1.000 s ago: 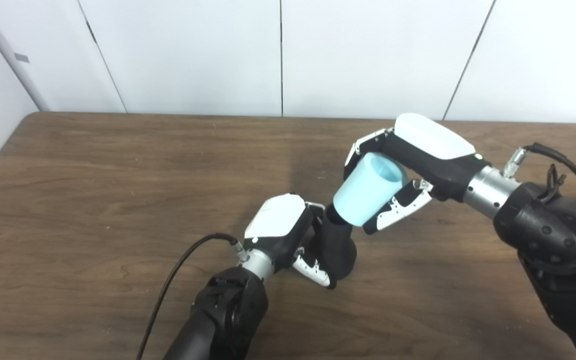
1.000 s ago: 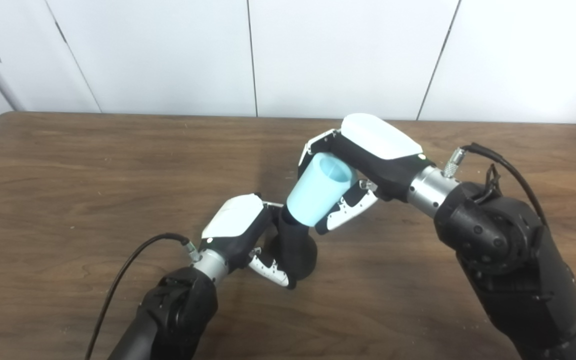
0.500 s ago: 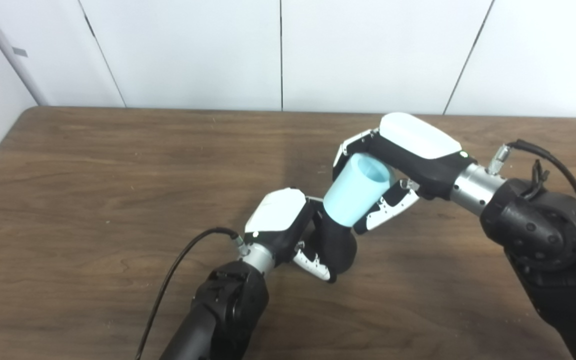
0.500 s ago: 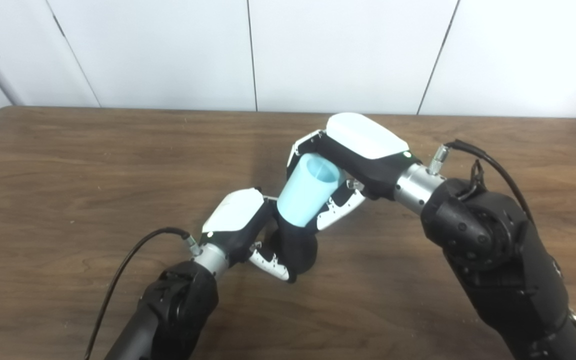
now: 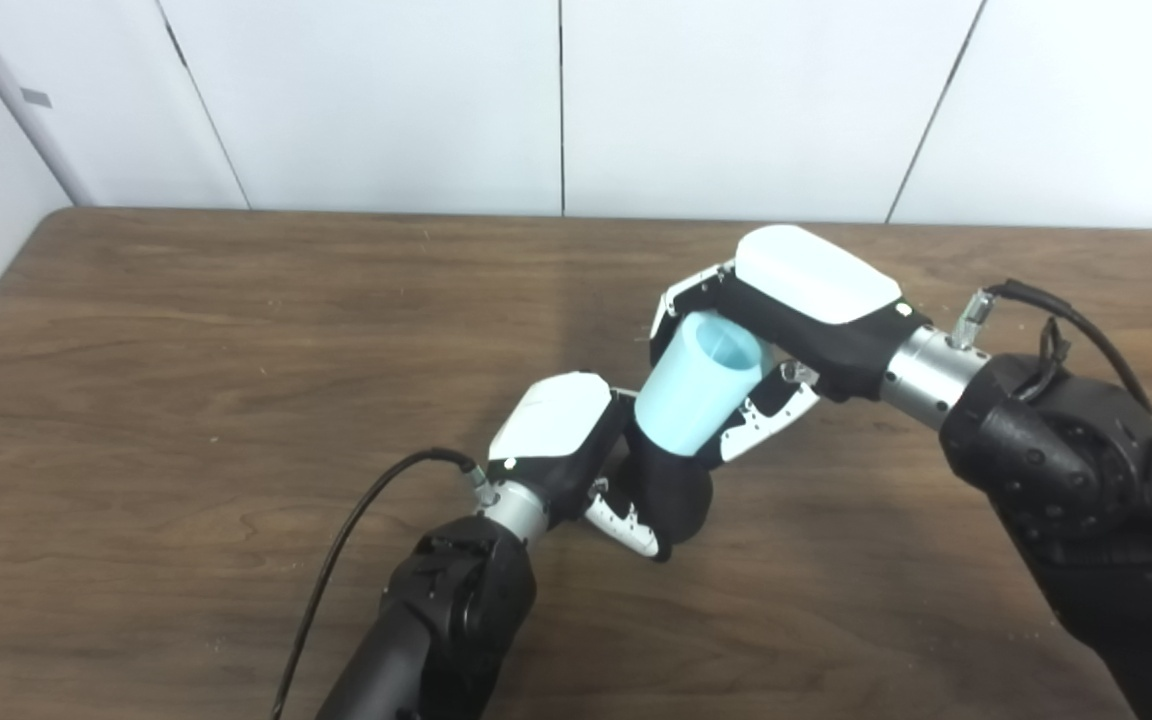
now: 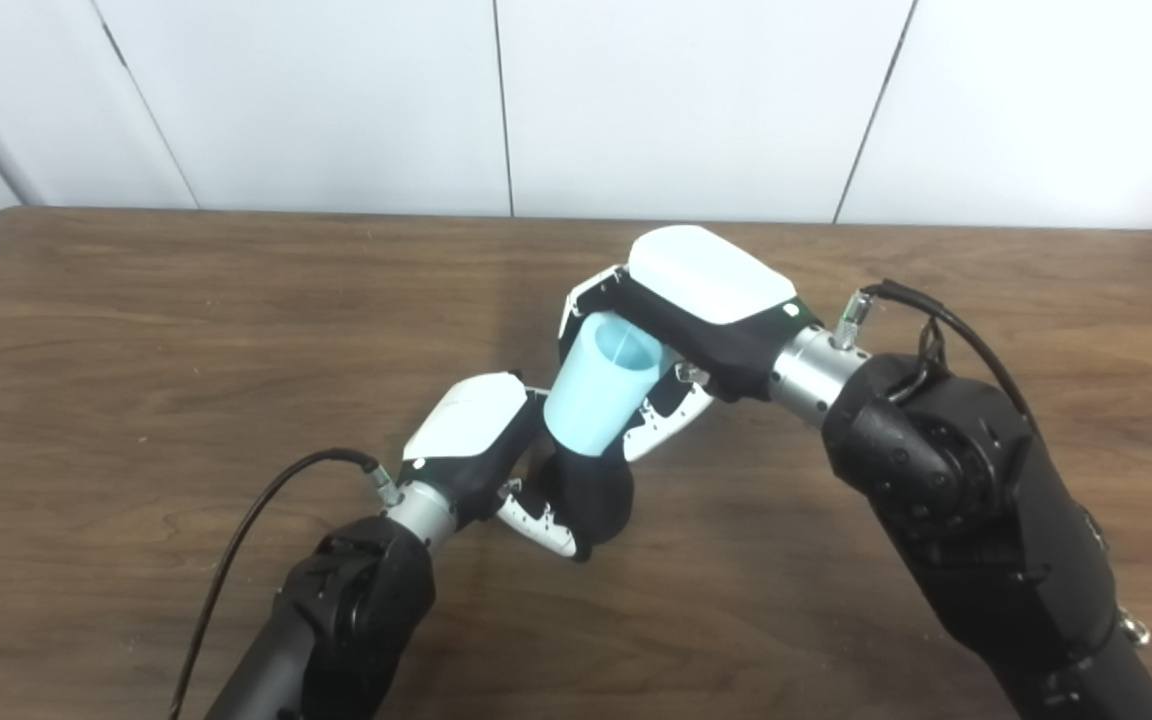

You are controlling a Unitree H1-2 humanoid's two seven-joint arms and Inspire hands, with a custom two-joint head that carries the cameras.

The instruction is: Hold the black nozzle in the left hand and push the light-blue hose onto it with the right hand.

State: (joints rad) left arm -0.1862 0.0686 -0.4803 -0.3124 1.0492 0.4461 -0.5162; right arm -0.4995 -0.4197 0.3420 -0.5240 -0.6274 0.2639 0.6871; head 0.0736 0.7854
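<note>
The hose [image 5: 692, 394], a short light-blue tapered sleeve, open and hollow at its wide upper end, is now sitting with its narrow end over the neck of the nozzle [image 5: 672, 492], tilted up and to the right above the middle of the table [image 5: 186, 400]. A second ago a stretch of black neck was showing below the blue rim; now the rim is lying almost against the nozzle's shoulder, so the push seems to be nearly seated, though how deep the neck is going inside is hidden. The right hand [image 5: 768, 340] is wrapping the hose, fingers curled over its far side and thumb under its near side, and it has come down and to the left along the hose's axis. The left hand [image 5: 586, 462] is staying closed round the nozzle's bulbous lower body, its fingers [image 5: 624, 522] curling beneath it just above the tabletop. The hose is looking smooth, matte and fairly stiff; the nozzle is a matte black, rounded at the base and narrowing upward. The table is dark wood grain, with plain white panels behind.
</note>
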